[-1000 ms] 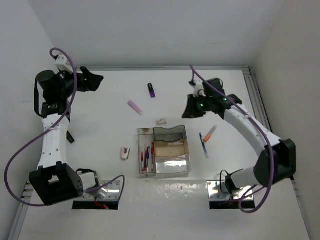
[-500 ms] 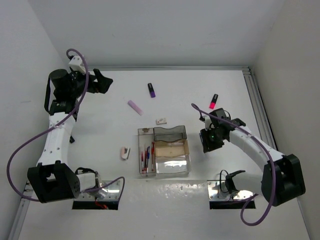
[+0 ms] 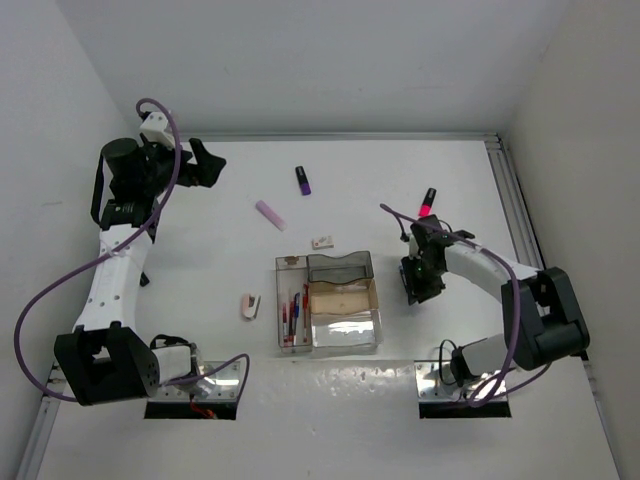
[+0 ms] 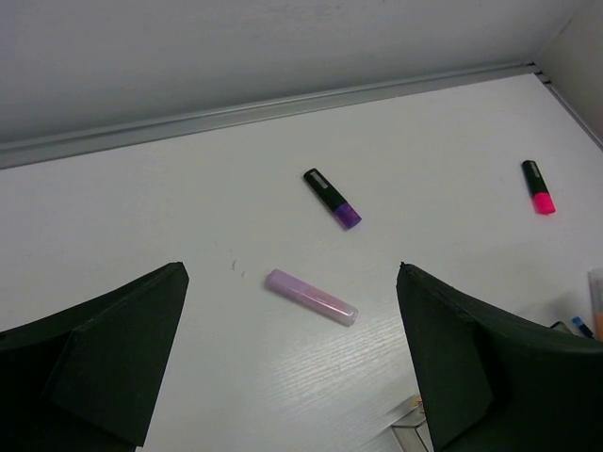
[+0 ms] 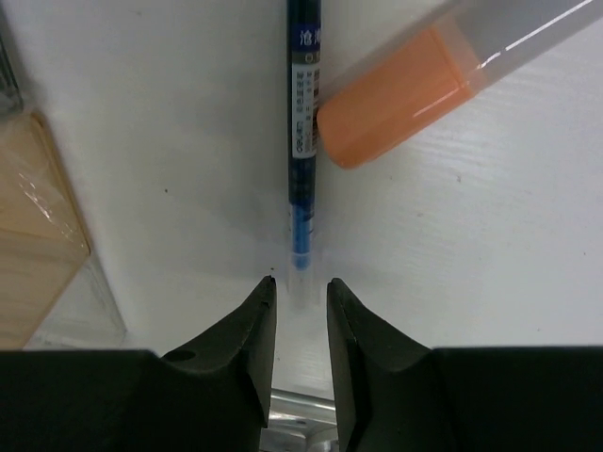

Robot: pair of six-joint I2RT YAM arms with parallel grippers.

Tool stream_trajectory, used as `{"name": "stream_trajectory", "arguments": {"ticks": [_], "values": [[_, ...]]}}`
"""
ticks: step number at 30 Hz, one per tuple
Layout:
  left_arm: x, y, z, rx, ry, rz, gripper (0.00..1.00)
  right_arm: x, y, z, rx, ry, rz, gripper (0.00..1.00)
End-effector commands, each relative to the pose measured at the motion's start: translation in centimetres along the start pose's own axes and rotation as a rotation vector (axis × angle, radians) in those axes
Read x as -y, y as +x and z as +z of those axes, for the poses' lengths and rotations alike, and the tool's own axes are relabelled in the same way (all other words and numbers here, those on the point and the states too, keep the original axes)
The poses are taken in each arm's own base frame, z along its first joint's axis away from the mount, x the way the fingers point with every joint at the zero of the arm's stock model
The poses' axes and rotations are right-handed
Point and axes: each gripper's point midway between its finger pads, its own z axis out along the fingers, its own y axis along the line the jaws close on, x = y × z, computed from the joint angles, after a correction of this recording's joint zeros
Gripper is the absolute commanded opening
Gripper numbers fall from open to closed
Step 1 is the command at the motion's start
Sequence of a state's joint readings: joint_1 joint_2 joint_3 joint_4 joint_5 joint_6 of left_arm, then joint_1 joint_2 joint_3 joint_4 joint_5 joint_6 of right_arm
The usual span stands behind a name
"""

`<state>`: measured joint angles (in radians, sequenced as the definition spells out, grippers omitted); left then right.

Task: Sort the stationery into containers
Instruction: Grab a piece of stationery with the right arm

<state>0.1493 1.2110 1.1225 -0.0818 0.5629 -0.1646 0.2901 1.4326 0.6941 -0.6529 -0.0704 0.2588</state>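
The blue pen [image 5: 303, 141] is lying on the surface [image 5: 170, 141], with the orange highlighter [image 5: 396, 104] touching its side. The right claw [image 5: 300, 306] is hanging low over the pen's clear near end. Its jaws are standing narrowly apart, with that end between them and a sliver of gap on either side. Just to the left, the trays [image 3: 340, 262] are sitting in a cluster, the narrow tray [image 3: 280, 300] holding red and blue pens [image 3: 292, 312]. Farther out, a pink highlighter [image 3: 428, 202], a purple highlighter [image 3: 303, 180], a pale pink stick [image 3: 270, 214] and a white eraser [image 3: 321, 241] are lying apart from one another. The left claw [image 3: 212, 165] is hovering wide open at the far left, gripping nothing.
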Motion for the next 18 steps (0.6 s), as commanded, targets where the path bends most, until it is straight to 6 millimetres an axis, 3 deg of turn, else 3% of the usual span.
{"name": "stream_trajectory", "arguments": {"ticks": [1, 10, 18], "values": [[0.1, -1.0, -0.2, 0.025, -0.007, 0.041, 1.0, -0.3, -3.1, -0.2, 0.093, 0.005, 0.022, 0.28], [0.0, -0.7, 0.0, 0.018, -0.007, 0.045, 1.0, -0.2, -2.8, 1.5, 0.068, 0.05, 0.005, 0.28], [0.2, -0.7, 0.0, 0.013, 0.001, 0.057, 1.0, -0.5, -2.3, 2.1, 0.044, 0.038, 0.006, 0.16]]}}
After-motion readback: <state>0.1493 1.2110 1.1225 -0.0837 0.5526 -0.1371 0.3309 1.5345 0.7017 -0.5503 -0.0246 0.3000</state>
